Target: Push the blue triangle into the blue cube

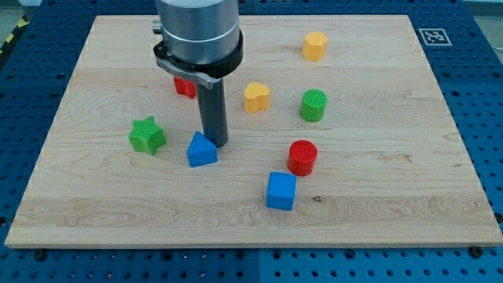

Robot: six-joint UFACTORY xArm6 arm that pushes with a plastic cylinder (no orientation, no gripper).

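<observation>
The blue triangle (202,150) lies left of the board's middle. The blue cube (281,190) sits below and to the right of it, about a hundred pixels away, near the view's bottom. My tip (214,144) stands just right of the triangle's upper edge, touching or nearly touching it. The rod rises from there to the arm's grey body at the view's top.
A green star (147,135) lies left of the triangle. A red cylinder (302,157) stands just above and right of the blue cube. A yellow heart (256,97), a green cylinder (313,104), a yellow hexagon (314,45) and a partly hidden red block (185,86) lie further up.
</observation>
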